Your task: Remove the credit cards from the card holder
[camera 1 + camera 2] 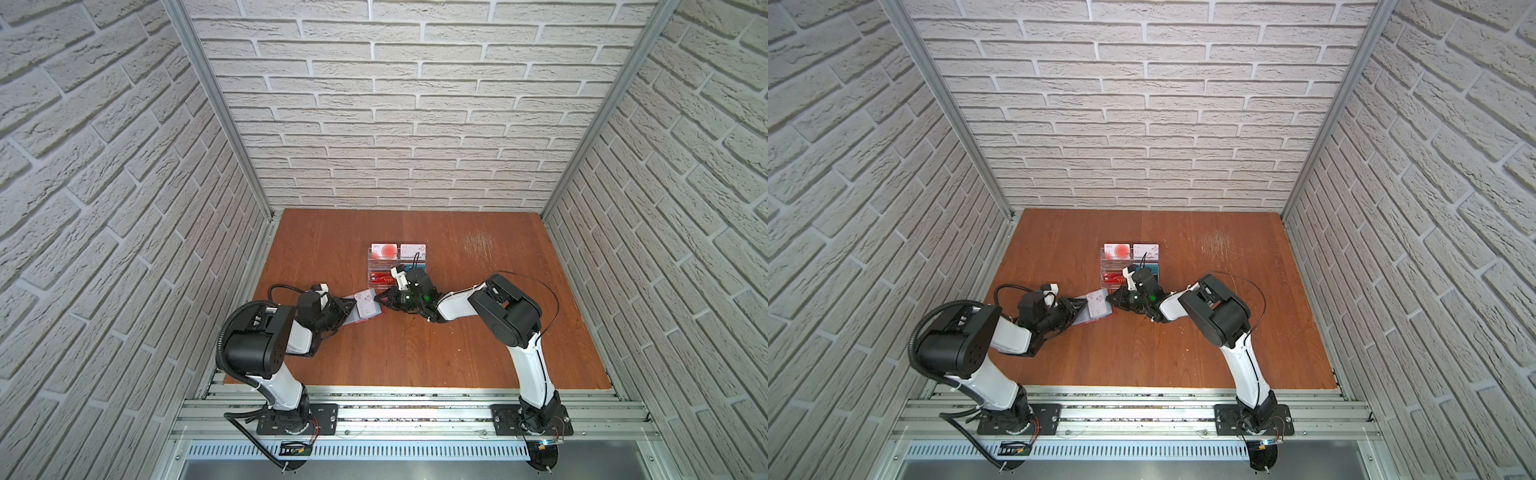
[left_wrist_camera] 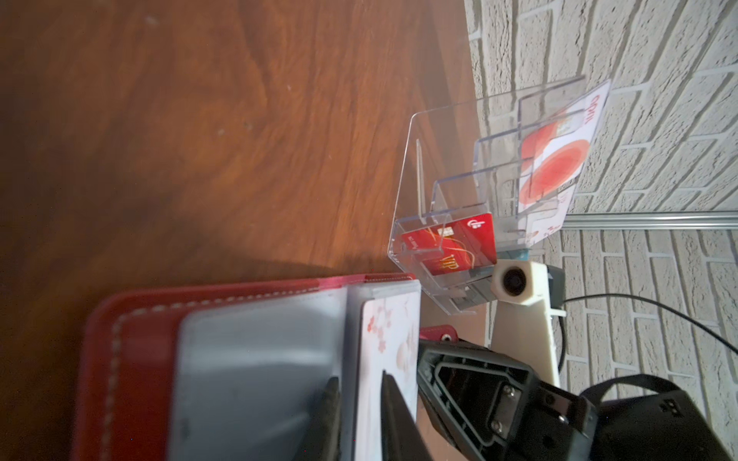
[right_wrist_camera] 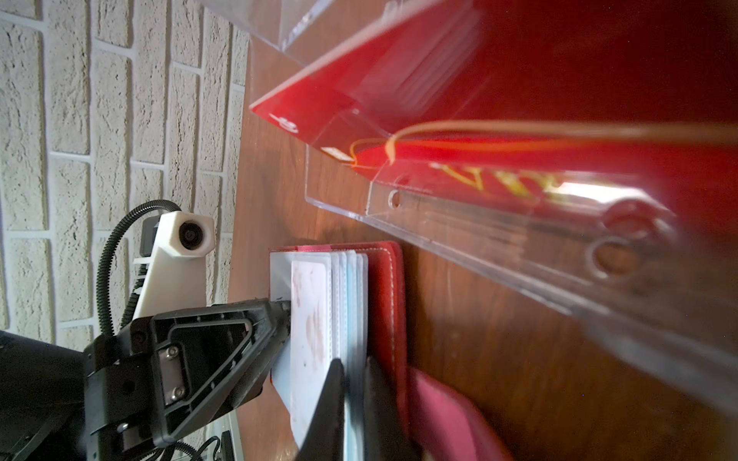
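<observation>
Your right pincer (image 3: 354, 361) clamps the clear sleeves of the small red leather card holder (image 2: 131, 359); opposite it, your left pincer (image 2: 359, 377), jaws slightly parted, straddles the white blossom-printed plastic card (image 2: 389, 339)

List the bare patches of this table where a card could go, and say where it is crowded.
Bare on the table: back right, between rack and right wall; back left, beside the rack; the front strip between left arm and right arm. Crowded: the middle, where left tool and right tool meet at the holder, before the rack.
</observation>
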{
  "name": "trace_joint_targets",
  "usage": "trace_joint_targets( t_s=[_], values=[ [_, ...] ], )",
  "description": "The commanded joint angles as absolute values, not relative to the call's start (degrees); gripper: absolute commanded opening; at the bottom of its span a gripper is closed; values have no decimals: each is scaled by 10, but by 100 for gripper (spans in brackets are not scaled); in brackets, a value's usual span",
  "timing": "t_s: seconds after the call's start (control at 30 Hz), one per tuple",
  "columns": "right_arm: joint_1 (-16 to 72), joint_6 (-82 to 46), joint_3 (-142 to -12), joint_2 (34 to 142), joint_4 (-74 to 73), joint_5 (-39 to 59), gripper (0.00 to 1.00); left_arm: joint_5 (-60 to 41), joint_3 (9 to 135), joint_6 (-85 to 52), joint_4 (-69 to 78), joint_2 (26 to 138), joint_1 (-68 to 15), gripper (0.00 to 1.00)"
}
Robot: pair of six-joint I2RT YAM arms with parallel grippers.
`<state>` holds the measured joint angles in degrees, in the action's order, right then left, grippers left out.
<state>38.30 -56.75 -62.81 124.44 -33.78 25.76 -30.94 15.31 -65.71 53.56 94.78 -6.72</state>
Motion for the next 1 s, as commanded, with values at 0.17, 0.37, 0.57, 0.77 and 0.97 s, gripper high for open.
trace_joint_targets(
  t_s=[0.17, 0.37, 0.57, 0.77, 0.97],
  values=[
    [396, -563, -616, 1286, -233, 255, 6, -326, 170, -659, 594, 984, -78, 23],
    [397, -566, -619, 1292, -234, 256, 6, -329, 172, -664, 616, 998, -83, 23],
    [397, -565, -624, 1300, -227, 257, 6, -336, 165, -670, 653, 995, -84, 22],
    [397, -563, -625, 1300, -217, 256, 6, -342, 159, -683, 693, 999, -84, 17],
    [398, -559, -625, 1302, -210, 252, 6, -332, 154, -702, 739, 1013, -85, 15]
  ],
)
